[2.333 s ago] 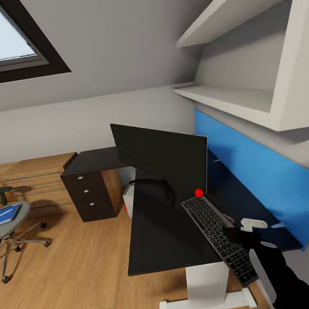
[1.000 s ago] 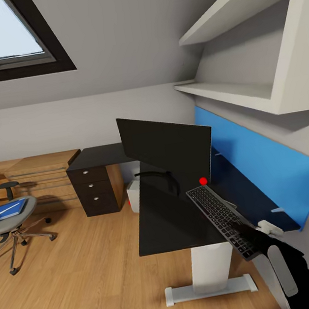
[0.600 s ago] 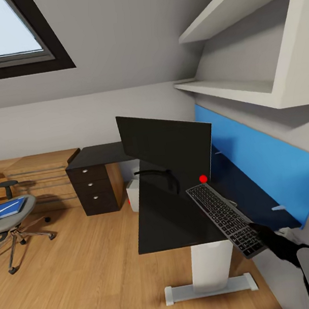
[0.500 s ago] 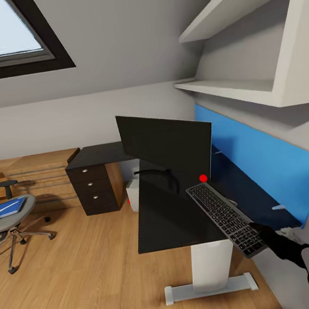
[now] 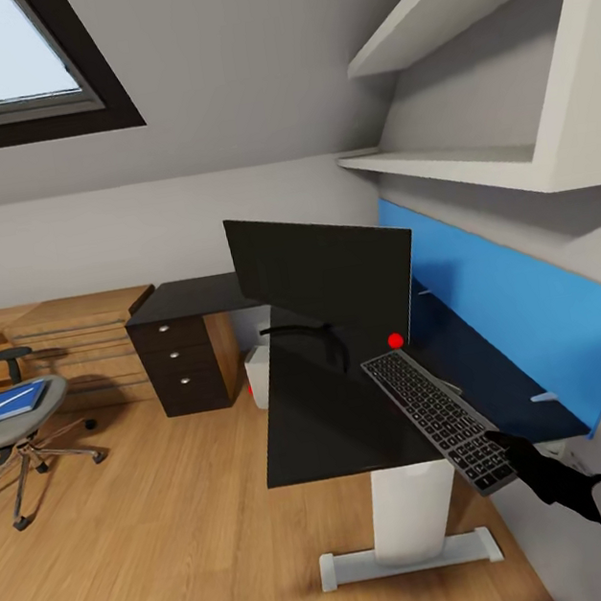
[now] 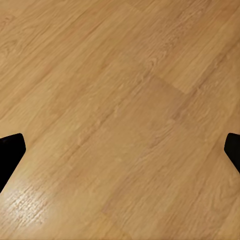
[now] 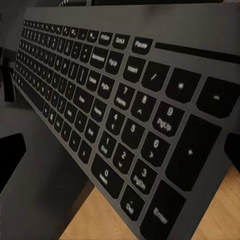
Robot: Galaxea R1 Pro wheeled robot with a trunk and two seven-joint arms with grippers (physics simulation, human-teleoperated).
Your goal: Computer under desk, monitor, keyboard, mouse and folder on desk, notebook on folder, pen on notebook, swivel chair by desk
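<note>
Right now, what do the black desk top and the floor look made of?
Long black-topped desk: looks like matte black laminate or painted board; flat, even, hardly any shine, no grain visible. Light-brown plank floor: wood or wood-look laminate; plank seams, grain streaks and a soft sheen patch. Rendered textures, so either is a guess.

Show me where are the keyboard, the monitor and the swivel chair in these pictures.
keyboard (image 5: 439, 417), head view, on the middle of its keys.
monitor (image 5: 320, 273), head view, on the centre of the black screen.
swivel chair (image 5: 37, 412), head view, on the front of the grey seat.
</note>
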